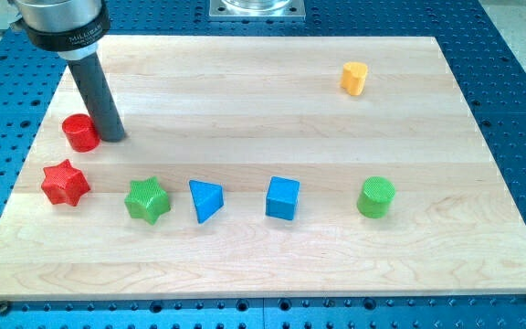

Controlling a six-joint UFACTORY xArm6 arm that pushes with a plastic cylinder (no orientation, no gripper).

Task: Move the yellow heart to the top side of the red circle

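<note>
The yellow heart (354,78) lies at the view's upper right of the wooden board (263,100). The red circle (80,132) lies at the view's left. My tip (112,137) rests on the board just right of the red circle, touching or nearly touching it. The heart is far from the tip, across the board to the right.
A red star (66,183) lies below the red circle. Along the lower middle, left to right, lie a green star (147,199), a blue triangle (205,200), a blue cube (282,197) and a green circle (375,197).
</note>
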